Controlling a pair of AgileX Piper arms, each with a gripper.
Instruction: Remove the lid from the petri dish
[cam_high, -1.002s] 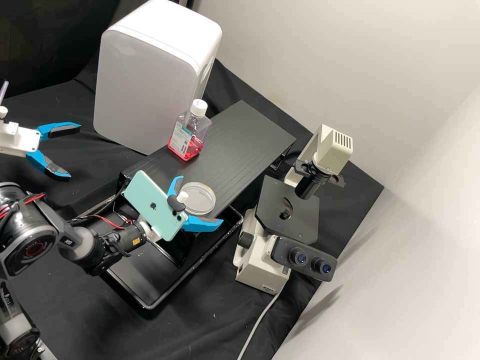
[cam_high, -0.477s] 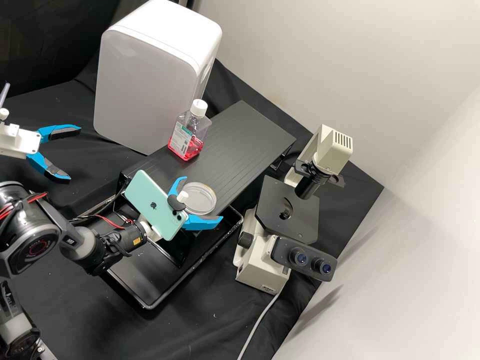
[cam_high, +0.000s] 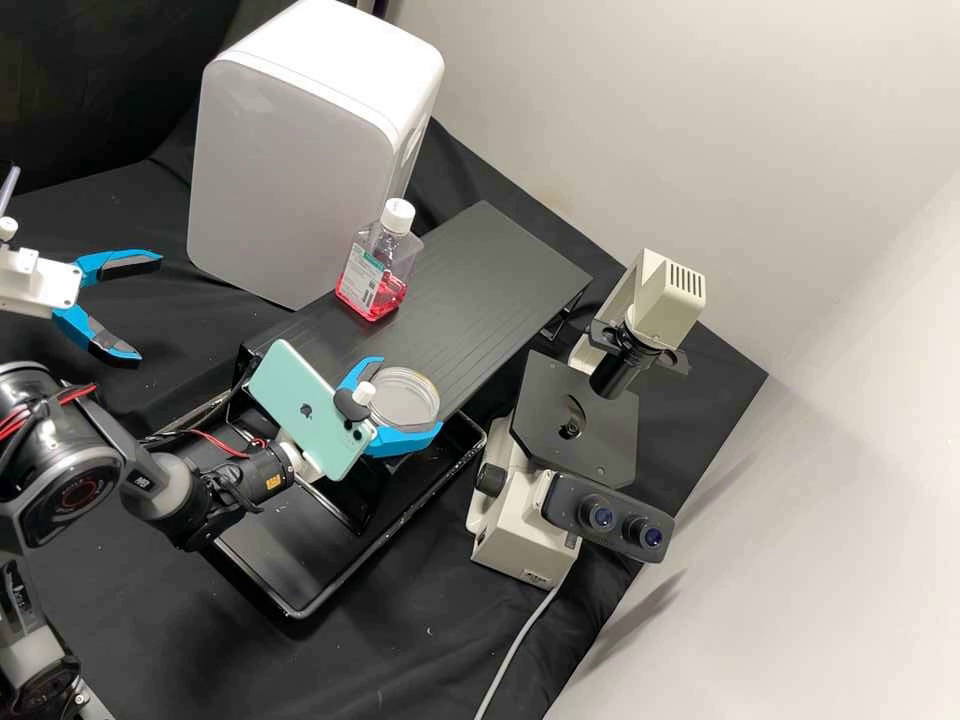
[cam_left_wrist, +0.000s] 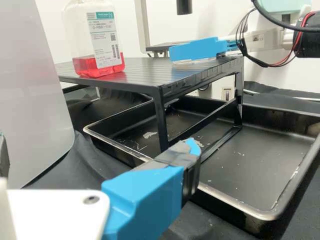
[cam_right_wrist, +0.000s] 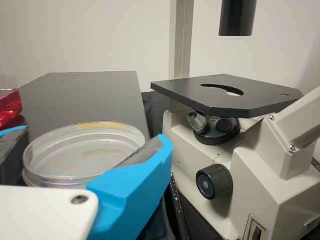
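Right claw (cam_high: 410, 396) clenched across the dish (cam_right_wrist: 75, 167), one blue finger each side, grey pad (cam_right_wrist: 142, 151) pressed to the rim of the lid (cam_right_wrist: 82, 142) as far as I can judge; can't tell whether the pads catch the lid alone or the base under it too. Dish sits on the black shelf (cam_high: 490, 270) near the front corner, the one closest to the microscope (cam_high: 560, 470), well apart from the bottle (cam_high: 375, 268) of red liquid at the shelf's other side. Left claw (cam_high: 140, 305) spread open, holding nothing, off to the side over the bench (cam_high: 400, 640), well apart from the shelf. Step in hand, my read: lift the lid off. I'd grip high on the rim with a light squeeze, since thin clear plastic may flex or pop out, then rise straight up and level so the base doesn't drag toward the shelf edge and the tray (cam_left_wrist: 235, 201) below; if the base comes up too, set down and regrip higher. Lid looks clear, round, shallow, seated flat, yellowish strip along its far rim
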